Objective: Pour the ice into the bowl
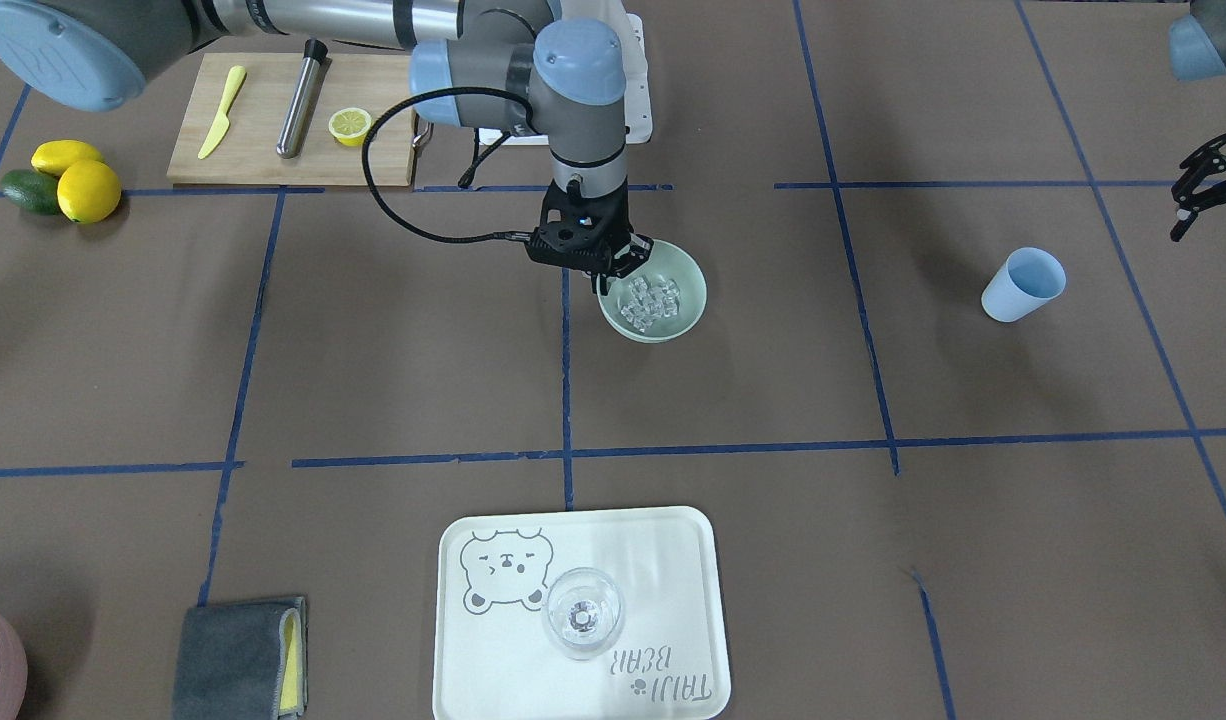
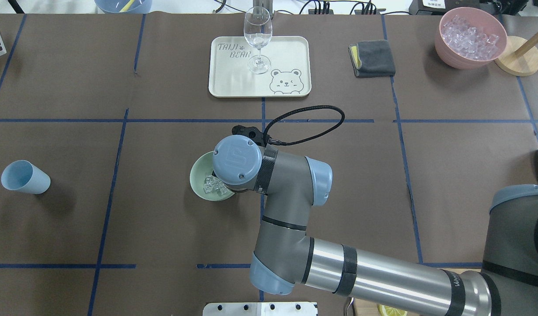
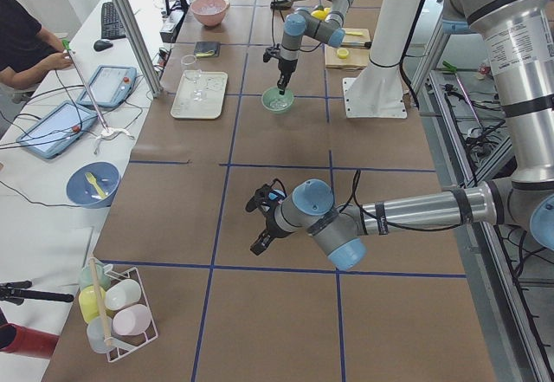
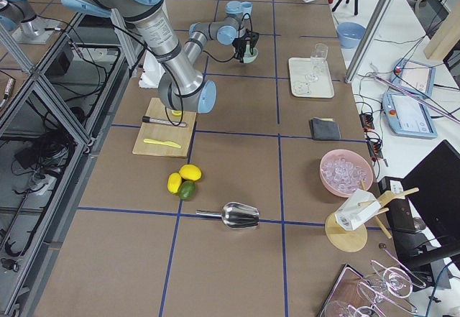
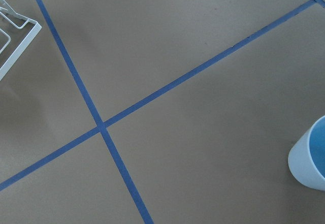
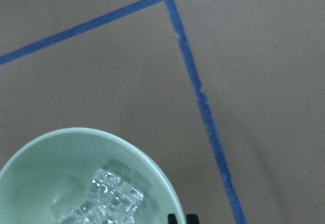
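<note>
The right tool point(image 1: 623, 262) hangs straight down over the rim of the bowl point(image 1: 695, 300) on the robot's right, its tips just at the rim. In the wrist view the two tips stand close together beside the rim, but I cannot tell whether they pinch it. The ice point(image 1: 649, 300) lies heaped in the bowl, directly beside and below the tool, on the side toward the robot's left. The bowl stands upright on the surface point(image 1: 373, 350).

Farther out from this tool, away from the robot, is a tray point(image 1: 673, 560) with an upright glass point(image 1: 583, 612) on it. Behind the tool, toward the robot's right, a board point(image 1: 258, 150) carries a knife point(image 1: 221, 112) and a half lemon point(image 1: 350, 126).

The left tool point(image 1: 1205, 185) is well apart from the bowl, off the surface, fingers apart and empty. A cup point(image 1: 1023, 285) stands upright near it, a little farther from the robot, not touching it.
</note>
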Controlling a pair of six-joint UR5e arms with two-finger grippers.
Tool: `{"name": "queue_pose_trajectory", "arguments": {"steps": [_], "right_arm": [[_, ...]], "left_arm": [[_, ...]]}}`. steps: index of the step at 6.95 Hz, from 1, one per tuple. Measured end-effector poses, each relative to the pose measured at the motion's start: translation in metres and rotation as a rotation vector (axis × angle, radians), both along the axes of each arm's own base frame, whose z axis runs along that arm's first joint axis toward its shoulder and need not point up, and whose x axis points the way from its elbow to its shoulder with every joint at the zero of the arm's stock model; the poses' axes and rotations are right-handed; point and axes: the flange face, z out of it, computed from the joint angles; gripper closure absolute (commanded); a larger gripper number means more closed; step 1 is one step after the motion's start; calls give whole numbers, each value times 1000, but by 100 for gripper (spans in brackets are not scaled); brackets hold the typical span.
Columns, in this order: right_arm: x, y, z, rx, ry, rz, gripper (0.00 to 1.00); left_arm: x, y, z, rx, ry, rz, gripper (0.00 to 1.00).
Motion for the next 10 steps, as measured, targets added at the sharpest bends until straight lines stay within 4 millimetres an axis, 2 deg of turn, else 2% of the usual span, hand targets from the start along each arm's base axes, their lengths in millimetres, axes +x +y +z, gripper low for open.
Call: {"name": "queue_pose_trajectory", "arguments": {"steps": [1, 2, 3, 4, 6, 8, 9, 10], "right_arm": [[52, -6, 10, 1, -19, 2, 100], [106, -13, 36, 19, -21, -22, 100], [157, -21, 74, 51, 2, -64, 100], [201, -30, 111, 87, 38, -105, 100], [286, -49, 188, 150, 119, -204, 100], [356, -54, 271, 191, 181, -292, 100], [378, -49, 309, 201, 188, -318, 100], [391, -41, 347, 218, 172, -330, 100]], "left_arm": [[-3, 3, 6, -18, -4, -9, 0], [-6, 2, 11, -44, -11, -20, 0], [-13, -4, 13, -90, -21, -41, 0], [-20, -16, 12, -152, -25, -63, 0], [-37, -63, -4, -308, 3, -95, 0], [-43, -91, -18, -454, 74, -107, 0], [-44, -94, -22, -497, 102, -105, 0], [-43, -95, -30, -522, 113, -102, 0]]}}
